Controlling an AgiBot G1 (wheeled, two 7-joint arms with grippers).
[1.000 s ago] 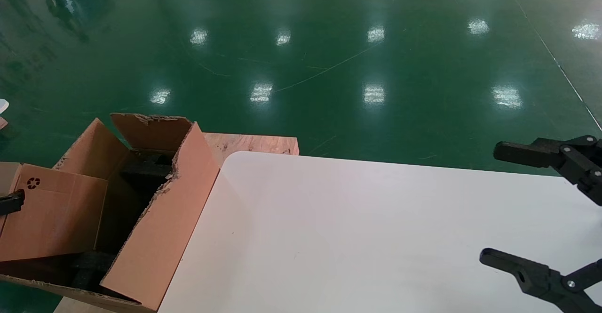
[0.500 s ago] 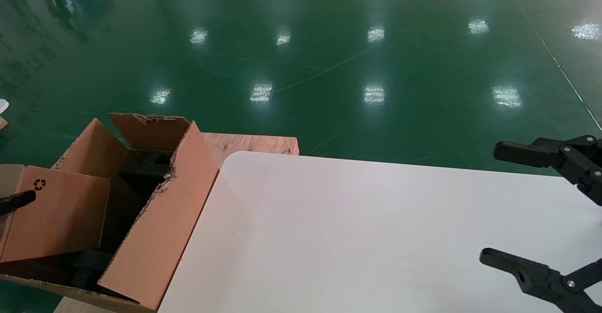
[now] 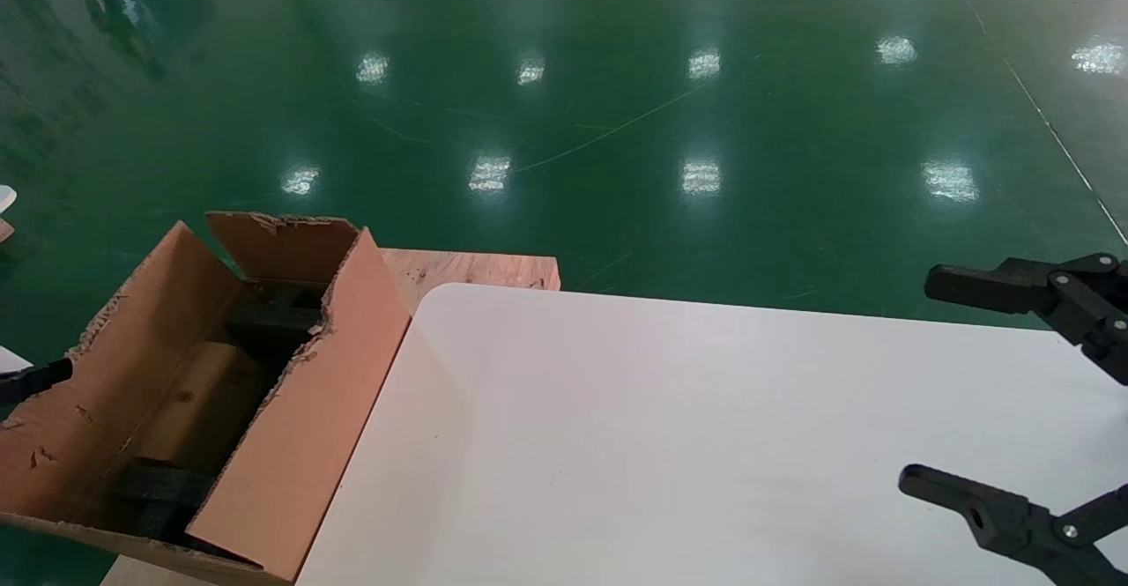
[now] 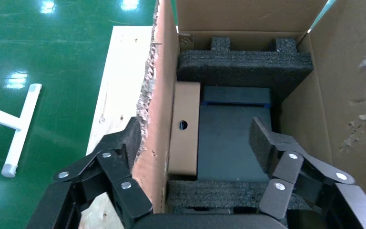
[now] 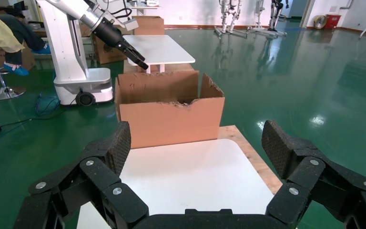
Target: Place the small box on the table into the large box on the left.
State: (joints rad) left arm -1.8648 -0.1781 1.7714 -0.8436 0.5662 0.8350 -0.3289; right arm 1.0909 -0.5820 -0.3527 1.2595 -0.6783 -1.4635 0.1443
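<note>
From the head view, we judge the placing done: the small box [image 3: 198,392] lies down inside the large box [image 3: 291,445], beside the table [image 3: 705,445]. Our right gripper [image 3: 916,383] hangs spread over the table's right side.

In the left wrist view, our left gripper [image 4: 195,138] is spread and empty above the large box [image 4: 164,124], straddling its wall. The small box [image 4: 185,129] sits between black foam pieces [image 4: 245,67], against that wall.

The right wrist view shows only retreat left
</note>
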